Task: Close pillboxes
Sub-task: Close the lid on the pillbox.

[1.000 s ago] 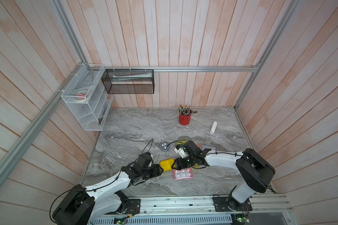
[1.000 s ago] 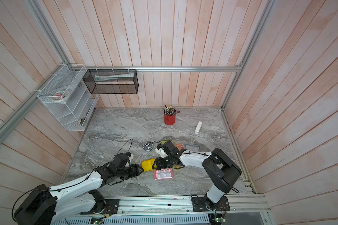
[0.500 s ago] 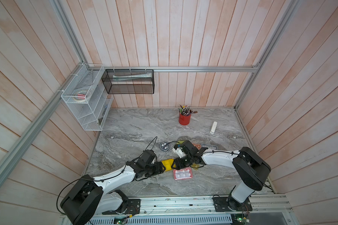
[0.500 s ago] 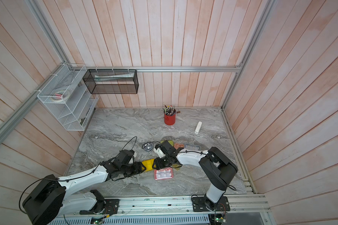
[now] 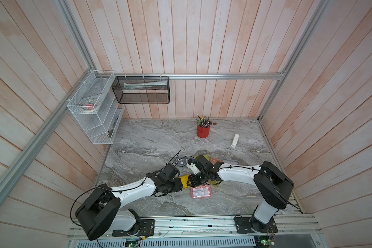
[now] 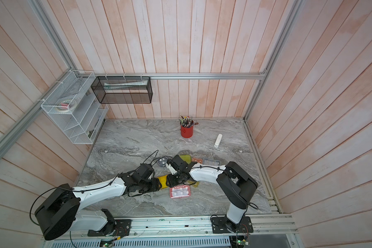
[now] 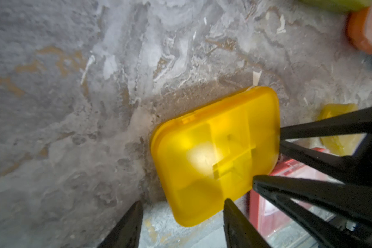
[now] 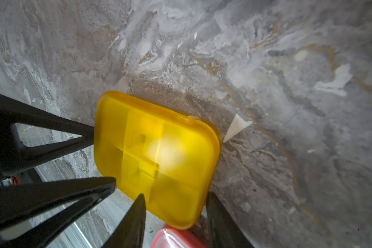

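pink-red pillbox (image 5: 201, 191) is the closest thing, just beside the yellow pillbox (image 7: 215, 154) at its near right corner. yellow pillbox lies flat on the marble table (image 5: 150, 141) between the two arms, lid looks down.
left claw (image 7: 182, 201): jaws apart, tips at the yellow pillbox's left end.
right claw (image 8: 174, 194): jaws apart too, tips at its right end.
can't tell whether the tips press on the lid or only meet the edge.
small olive pillbox (image 7: 339, 111) sits near the yellow pillbox's right side, under the right arm.
just behind the yellow pillbox, going right: round dark pillbox (image 5: 182, 162), lime-olive pillbox (image 5: 205, 157) partly hidden by the right wrist, orange pillbox (image 5: 215, 160), light blue pillbox (image 5: 230, 161).
well behind it: white stick (image 5: 235, 140), then red cup (image 5: 203, 131) of pencils.
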Action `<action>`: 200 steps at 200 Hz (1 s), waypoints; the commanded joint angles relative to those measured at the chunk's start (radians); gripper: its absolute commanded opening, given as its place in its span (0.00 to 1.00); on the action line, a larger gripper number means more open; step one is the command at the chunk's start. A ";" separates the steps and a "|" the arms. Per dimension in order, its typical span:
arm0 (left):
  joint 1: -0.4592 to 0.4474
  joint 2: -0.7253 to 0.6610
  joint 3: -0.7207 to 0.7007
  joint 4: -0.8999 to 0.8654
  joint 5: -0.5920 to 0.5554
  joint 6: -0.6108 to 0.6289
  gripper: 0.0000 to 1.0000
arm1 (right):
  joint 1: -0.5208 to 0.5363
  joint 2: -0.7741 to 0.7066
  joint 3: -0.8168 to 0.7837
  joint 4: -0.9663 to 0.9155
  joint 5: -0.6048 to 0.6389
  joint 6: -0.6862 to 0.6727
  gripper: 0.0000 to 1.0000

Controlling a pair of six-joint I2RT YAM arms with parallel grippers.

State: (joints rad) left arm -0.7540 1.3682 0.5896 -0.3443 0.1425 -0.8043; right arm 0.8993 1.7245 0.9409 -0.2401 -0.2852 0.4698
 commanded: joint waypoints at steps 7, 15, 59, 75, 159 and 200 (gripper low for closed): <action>-0.011 0.129 -0.079 -0.124 -0.060 0.018 0.59 | 0.013 0.057 0.010 -0.121 0.142 -0.020 0.46; -0.016 0.142 -0.081 -0.125 -0.063 0.017 0.59 | 0.020 0.069 0.024 -0.137 0.162 -0.025 0.47; -0.025 0.178 -0.103 -0.109 -0.069 0.013 0.58 | 0.046 0.106 0.055 -0.160 0.208 -0.031 0.48; -0.027 0.183 -0.109 -0.109 -0.072 0.015 0.57 | 0.045 0.109 0.054 -0.164 0.220 -0.032 0.48; -0.047 0.188 -0.119 -0.130 -0.077 0.010 0.50 | 0.059 0.135 0.048 -0.195 0.296 -0.056 0.48; -0.057 0.196 -0.108 -0.149 -0.080 0.008 0.48 | 0.059 0.120 0.035 -0.196 0.336 -0.062 0.47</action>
State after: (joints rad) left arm -0.7803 1.4151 0.5869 -0.2409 0.1143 -0.8204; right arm 0.9543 1.7641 1.0416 -0.3382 -0.0971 0.4400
